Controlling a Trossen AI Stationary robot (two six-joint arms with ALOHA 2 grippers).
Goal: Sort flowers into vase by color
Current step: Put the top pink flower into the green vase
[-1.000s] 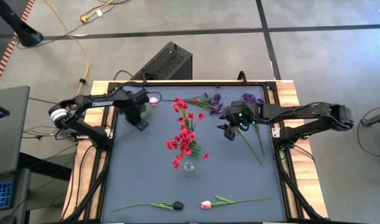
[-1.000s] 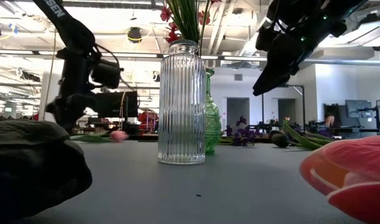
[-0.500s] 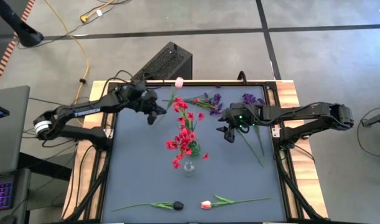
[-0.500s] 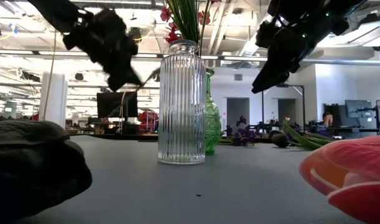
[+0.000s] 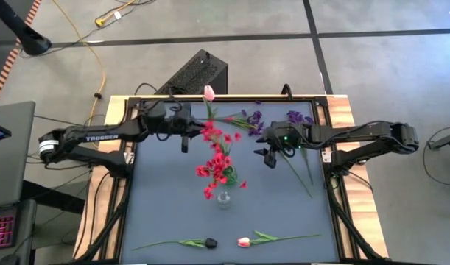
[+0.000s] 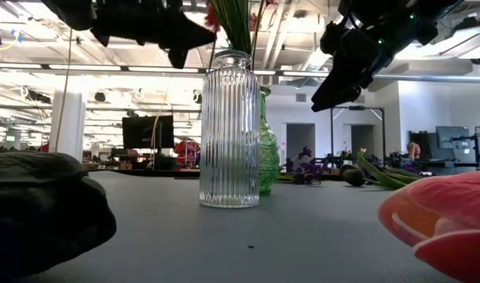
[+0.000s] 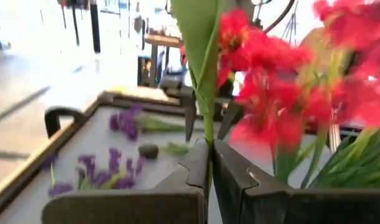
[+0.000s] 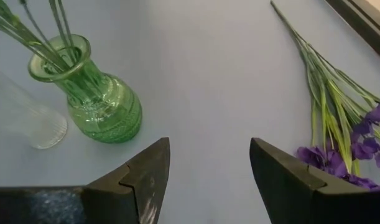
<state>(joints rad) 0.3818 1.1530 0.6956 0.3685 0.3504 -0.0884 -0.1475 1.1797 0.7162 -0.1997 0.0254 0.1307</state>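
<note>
One left end effector (image 5: 185,142), clenched low on the pink tulip's (image 5: 208,93) thin stem, holds it just beside the red blossoms (image 5: 219,158); light and floppy, it is best gripped mid-stem, while the right end effector (image 5: 267,156) hovers released.

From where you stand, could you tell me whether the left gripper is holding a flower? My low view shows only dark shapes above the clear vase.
Observer: Yes. The left gripper is shut on a green stem, and the high view shows the pink tulip at its far end.
Operator: Thank you. And the right gripper?
Observer: The right gripper is open and empty, above bare table between the green vase and the purple flowers.
Operator: What lies nearest my camera?
Observer: A dark tulip and a pink-white tulip, both lying flat on the table.
</note>
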